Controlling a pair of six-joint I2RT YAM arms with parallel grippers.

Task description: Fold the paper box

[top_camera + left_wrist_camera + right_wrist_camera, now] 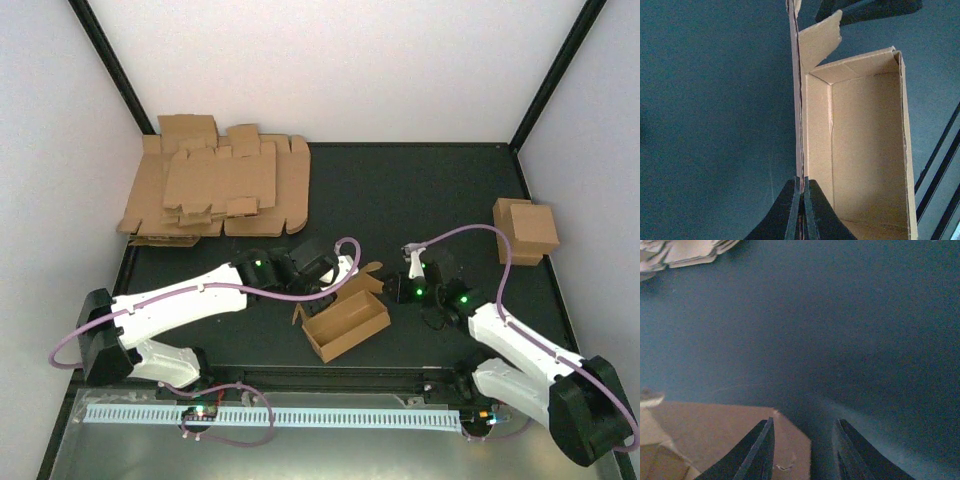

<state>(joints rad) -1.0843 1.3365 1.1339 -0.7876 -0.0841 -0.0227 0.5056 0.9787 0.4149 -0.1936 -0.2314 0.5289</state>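
The paper box (345,322) lies near the table's front centre as an open brown tray, with a loose flap (370,272) standing up at its right end. My left gripper (325,285) is shut on the box's far long wall. In the left wrist view its fingertips (802,181) pinch that thin wall edge-on, and the box's inside (865,150) opens to the right. My right gripper (392,285) sits just right of the box. In the right wrist view it is open (805,426), and a corner of the cardboard flap (705,430) lies under its left finger (762,445).
A pile of flat brown blanks (215,190) lies at the back left, and also shows in the right wrist view (680,250). A closed folded box (525,230) stands at the right. A black rail (340,378) runs along the table's near edge.
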